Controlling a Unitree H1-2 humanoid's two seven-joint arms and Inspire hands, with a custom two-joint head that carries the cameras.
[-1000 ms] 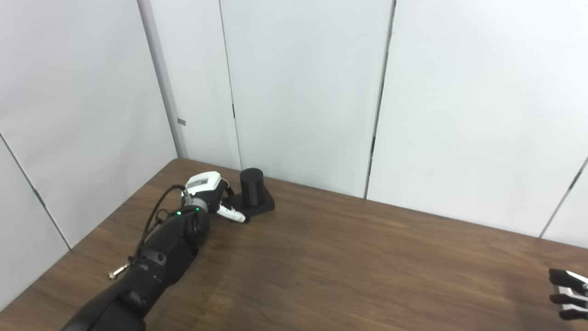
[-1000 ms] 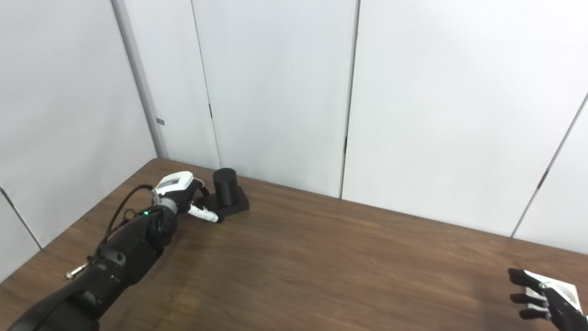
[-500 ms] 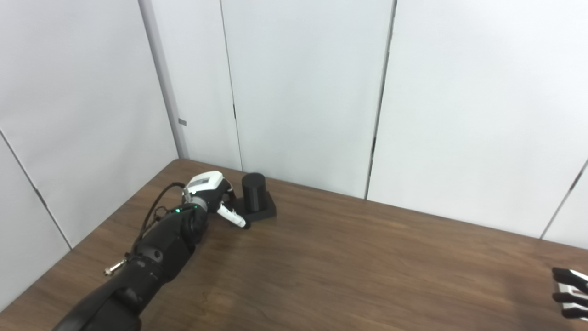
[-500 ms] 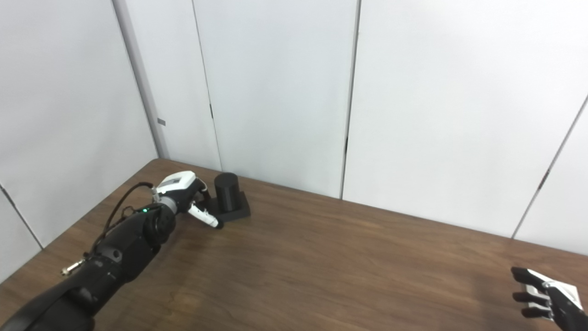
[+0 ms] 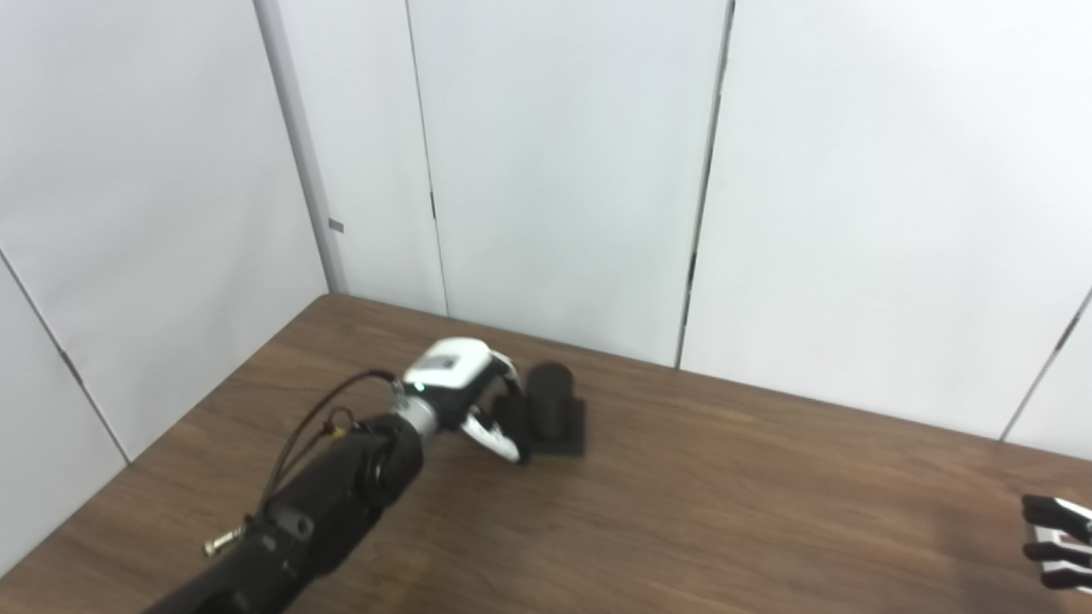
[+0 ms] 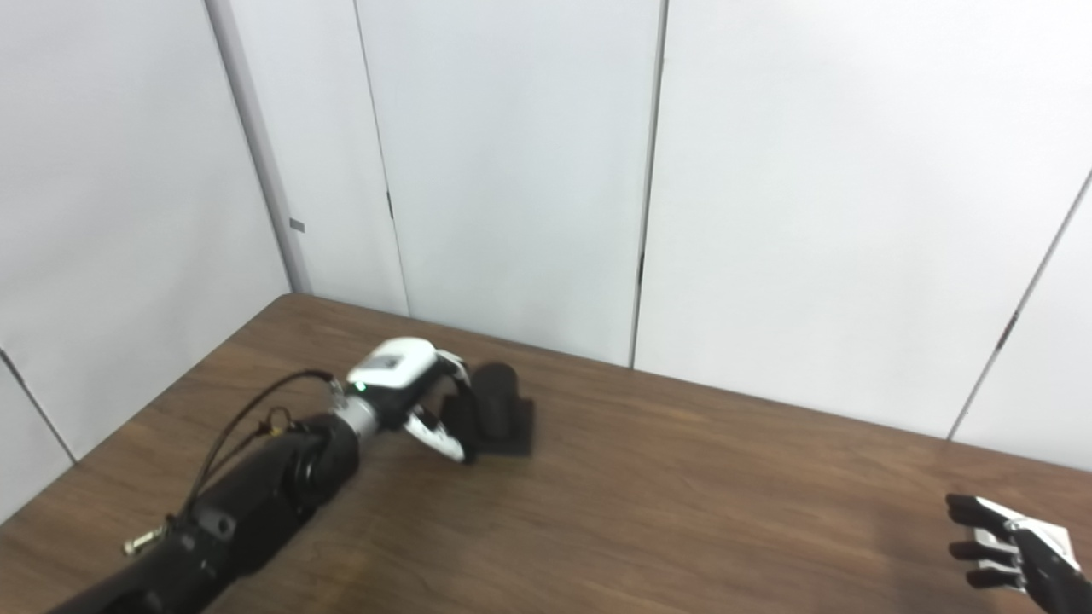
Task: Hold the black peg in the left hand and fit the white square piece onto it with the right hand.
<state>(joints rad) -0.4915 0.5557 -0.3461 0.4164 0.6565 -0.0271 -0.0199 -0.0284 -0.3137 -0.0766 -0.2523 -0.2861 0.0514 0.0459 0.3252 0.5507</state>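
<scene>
Left hand [image 5: 465, 401] fingers grasp the black peg [image 5: 550, 418] on the table [image 5: 682, 512]; right hand [image 6: 1011, 550] fingers released over the white square piece [image 6: 1054, 539]

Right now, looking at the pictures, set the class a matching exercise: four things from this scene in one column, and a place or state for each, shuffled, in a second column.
Things:
1. left hand
2. black peg
3. right hand
4. white square piece

Places or states:
A. under dark fingers, bottom right corner
B. white-backed, gripping the peg's base
C. blurred, near the table's back left
D. at the picture's right edge, over the white piece

Pairs: 1-B, 2-C, 3-D, 4-A
</scene>
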